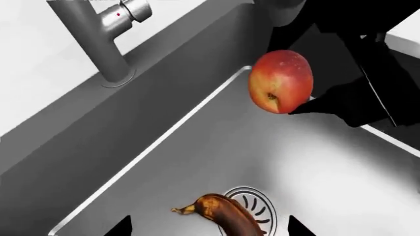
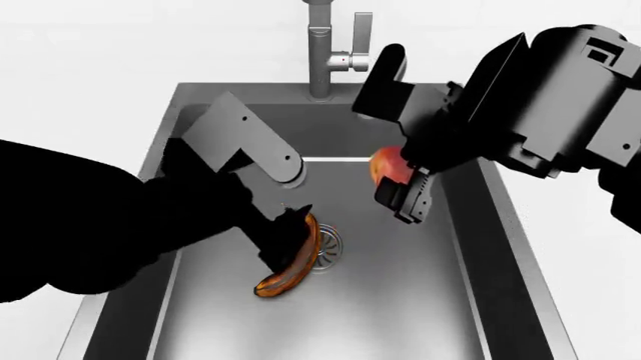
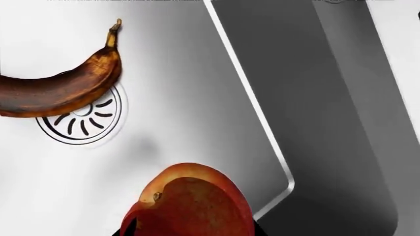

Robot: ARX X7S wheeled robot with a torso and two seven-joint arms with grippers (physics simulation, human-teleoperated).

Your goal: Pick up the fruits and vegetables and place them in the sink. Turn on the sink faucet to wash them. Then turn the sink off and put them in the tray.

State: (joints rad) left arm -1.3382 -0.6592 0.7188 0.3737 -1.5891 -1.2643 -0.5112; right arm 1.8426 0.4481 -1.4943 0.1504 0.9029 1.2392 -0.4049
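Note:
The brown-orange banana (image 2: 288, 271) lies on the floor of the dark grey sink (image 2: 401, 307), partly over the round drain (image 1: 257, 202). My left gripper (image 1: 210, 230) is open high above the banana (image 1: 226, 215), one fingertip on either side of it. The red-and-yellow apple (image 2: 386, 166) hangs in the air over the basin's far right part, and my right gripper (image 3: 190, 231) is shut on this apple (image 3: 190, 201). The silver faucet (image 2: 320, 52) stands behind the basin, its lever handle (image 2: 362, 34) on the right side. The tray is out of view.
White counter (image 2: 90, 90) surrounds the sink on all sides. The basin's steep grey walls (image 3: 315, 113) rise close beside the apple. The faucet base (image 1: 115, 73) stands on the ledge behind the basin.

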